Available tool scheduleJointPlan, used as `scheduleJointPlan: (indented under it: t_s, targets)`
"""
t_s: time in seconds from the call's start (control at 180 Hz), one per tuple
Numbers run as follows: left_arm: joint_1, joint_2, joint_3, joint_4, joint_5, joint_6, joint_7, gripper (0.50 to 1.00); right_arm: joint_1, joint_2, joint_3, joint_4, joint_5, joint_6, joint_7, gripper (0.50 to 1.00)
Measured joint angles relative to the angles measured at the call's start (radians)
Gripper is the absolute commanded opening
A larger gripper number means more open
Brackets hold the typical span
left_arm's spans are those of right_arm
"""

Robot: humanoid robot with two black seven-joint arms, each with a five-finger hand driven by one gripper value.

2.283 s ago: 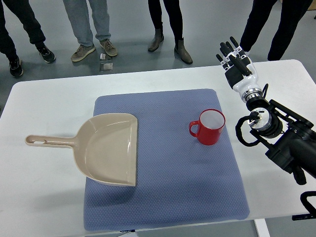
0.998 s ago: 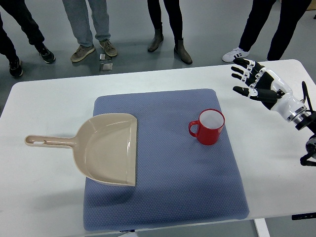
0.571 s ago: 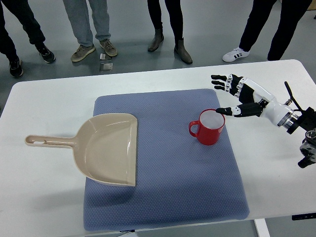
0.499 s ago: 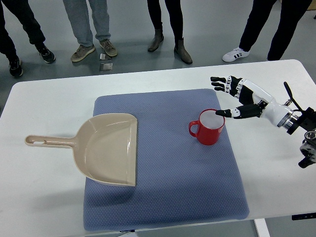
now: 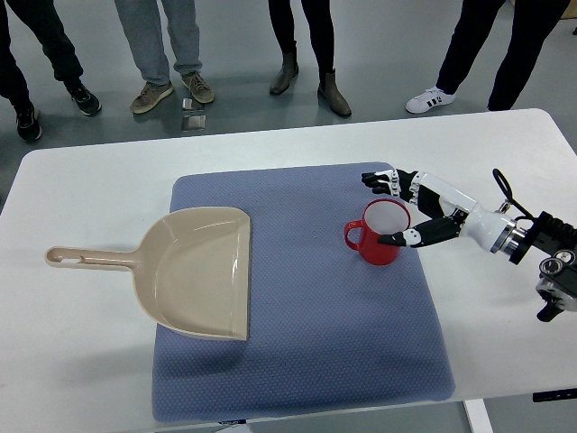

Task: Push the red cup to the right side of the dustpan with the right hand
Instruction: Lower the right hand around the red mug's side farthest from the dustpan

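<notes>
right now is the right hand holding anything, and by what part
Nothing is held. The right hand is open, fingers spread around the right side of the red cup, thumb at its wall; the handle, pointing left, is free.

Red cup (image 5: 380,238), white inside. Beige dustpan (image 5: 189,271), plain. Blue-grey mat (image 5: 306,361), fine dotted weave. White table (image 5: 72,361). Right hand (image 5: 422,210): white shell, black fingers (image 5: 377,179) with white segments. Grey floor (image 5: 243,99). Shoes beyond table: tan pair (image 5: 171,92), grey-brown boots (image 5: 311,83), white sneaker (image 5: 428,99) with dark stripes.
</notes>
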Motion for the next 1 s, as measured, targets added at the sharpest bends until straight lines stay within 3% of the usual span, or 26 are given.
scheduleJointPlan:
  t_s: [0.998]
  targets:
    - [0.0,0.0,0.0,0.0,0.0,0.0,0.0,1.0,0.003,0.035,0.009,-0.037,-0.024,-0.065,0.0,0.928]
